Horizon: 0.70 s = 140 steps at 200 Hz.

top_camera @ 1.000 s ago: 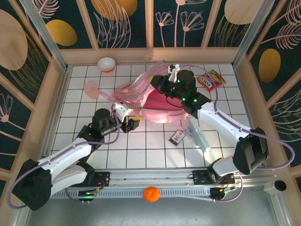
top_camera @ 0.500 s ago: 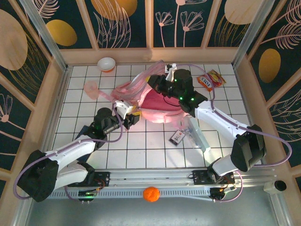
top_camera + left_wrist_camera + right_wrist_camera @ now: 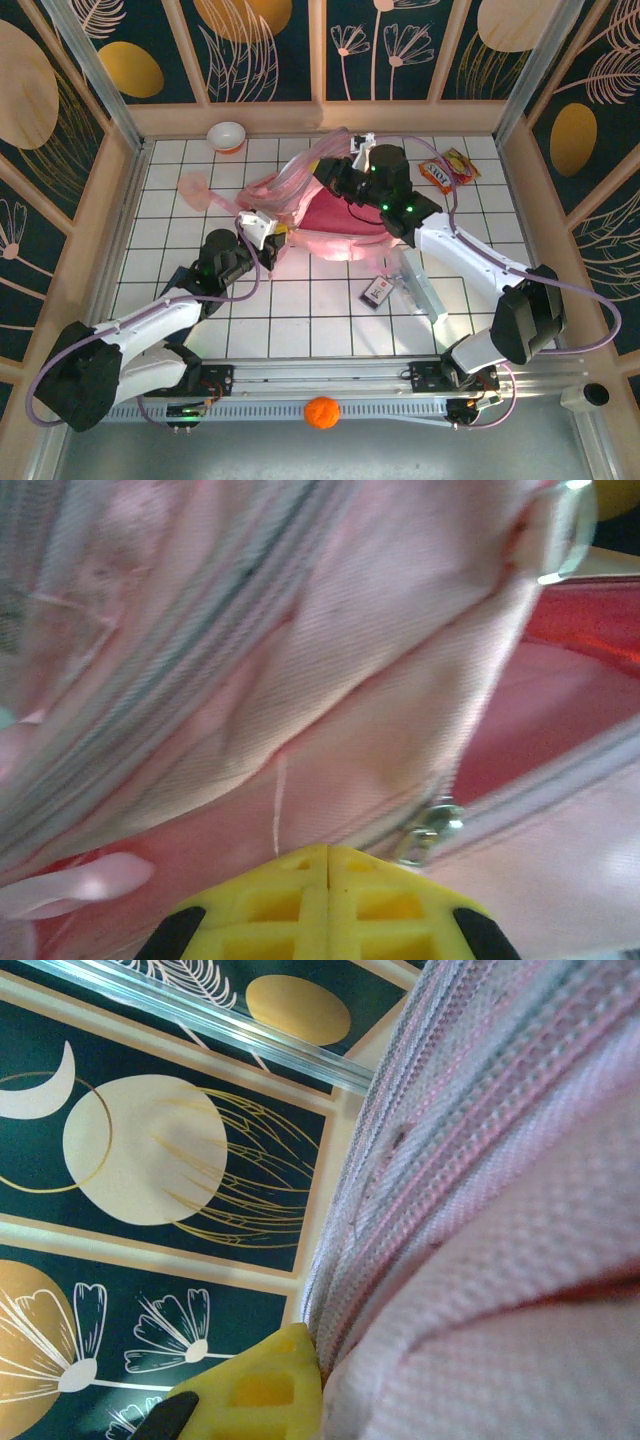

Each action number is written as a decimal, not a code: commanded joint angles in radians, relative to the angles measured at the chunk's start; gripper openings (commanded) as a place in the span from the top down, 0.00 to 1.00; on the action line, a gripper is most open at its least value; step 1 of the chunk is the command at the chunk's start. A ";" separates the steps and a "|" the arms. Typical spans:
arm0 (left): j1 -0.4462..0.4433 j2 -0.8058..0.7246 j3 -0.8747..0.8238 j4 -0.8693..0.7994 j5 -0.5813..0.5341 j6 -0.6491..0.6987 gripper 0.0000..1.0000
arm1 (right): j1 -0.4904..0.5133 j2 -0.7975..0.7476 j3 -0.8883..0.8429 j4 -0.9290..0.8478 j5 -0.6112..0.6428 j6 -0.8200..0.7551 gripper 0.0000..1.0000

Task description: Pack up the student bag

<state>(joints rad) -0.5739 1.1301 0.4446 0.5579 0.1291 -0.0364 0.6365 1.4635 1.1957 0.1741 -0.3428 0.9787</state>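
The student bag (image 3: 335, 228) lies in the middle of the table (image 3: 300, 325), a bit toward the back edge, and its mouth is open so the dark pink inside shows. The packing looks like it is only at the start. I cannot see anything inside the bag, though much of the inside is hidden. Things that may belong in it lie out on the table. Two snack packs (image 3: 447, 168) sit near the back right corner. A small card (image 3: 378, 291) and a flat grey box (image 3: 420, 285) lie next to each other, toward the front edge from the bag. A white bowl (image 3: 227, 134) is by the back edge, and a pink spoon-like thing with a long handle is near the left edge. The right claw (image 3: 347, 172) is clenched on the back rim of the bag and holds it up. In its own camera one yellow finger (image 3: 262, 1388) presses against the pink cloth. The left claw (image 3: 328, 855) is squeezed tight at the near left side of the bag, right by the zipper pull (image 3: 432, 825). I cannot tell if any cloth is caught between its tips. I think the job now is to hold the mouth wide open. After that, each thing has to be picked up and put in, and then the bag zipped shut.
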 commanded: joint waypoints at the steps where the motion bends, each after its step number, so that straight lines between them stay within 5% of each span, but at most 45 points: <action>1: 0.004 0.002 0.000 -0.062 -0.147 -0.044 1.00 | 0.009 -0.025 0.092 0.121 -0.038 -0.019 1.00; 29: 0.007 0.056 0.038 -0.134 -0.208 -0.081 1.00 | 0.009 -0.037 0.115 0.092 -0.048 -0.029 1.00; 50: 0.006 0.048 0.032 -0.085 -0.081 -0.096 1.00 | 0.007 -0.043 0.126 0.056 -0.035 -0.050 1.00; 121: 0.007 -0.050 0.033 -0.106 0.305 -0.100 0.38 | -0.004 -0.036 0.120 0.032 -0.066 -0.066 1.00; 140: 0.007 -0.046 0.043 -0.125 0.365 -0.098 0.32 | -0.004 -0.031 0.120 0.029 -0.074 -0.068 1.00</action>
<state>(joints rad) -0.5686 1.0908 0.4583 0.4583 0.3248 -0.1421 0.6346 1.4635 1.2480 0.0921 -0.3691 0.9482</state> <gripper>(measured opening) 0.657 0.078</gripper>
